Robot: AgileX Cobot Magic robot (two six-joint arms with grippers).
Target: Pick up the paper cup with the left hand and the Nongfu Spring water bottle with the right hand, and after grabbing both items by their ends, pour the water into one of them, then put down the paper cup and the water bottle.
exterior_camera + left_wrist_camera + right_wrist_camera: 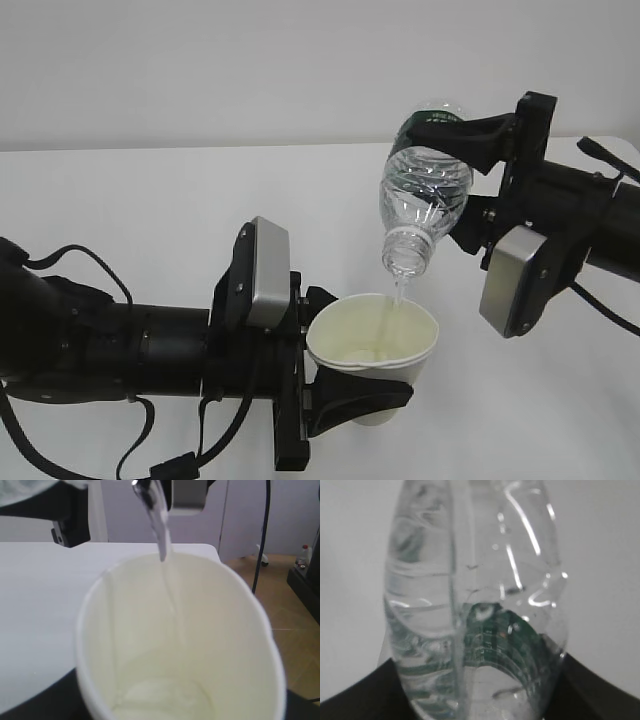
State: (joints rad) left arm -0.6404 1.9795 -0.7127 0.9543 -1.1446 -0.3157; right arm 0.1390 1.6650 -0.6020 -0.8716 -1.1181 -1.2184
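— Left hand (345, 395) clamped around small cream-white paper cup (372, 352), held above white table (150, 210); right hand (470, 135) gripping tilted clear ribbed Nongfu Spring water bottle (425, 190).
— Both lifted. Water (399, 292) streaming into cup. Left: finishing, setting both down.

No text, brand name, number or sign can be read in any view. A dark green label (428, 128) is seen on the Nongfu Spring water bottle (424, 196), but no lettering on it can be made out. Through the bottle's clear wall in the right wrist view, only blurred green is seen. The paper cup (372, 352) is plain and unprinted.
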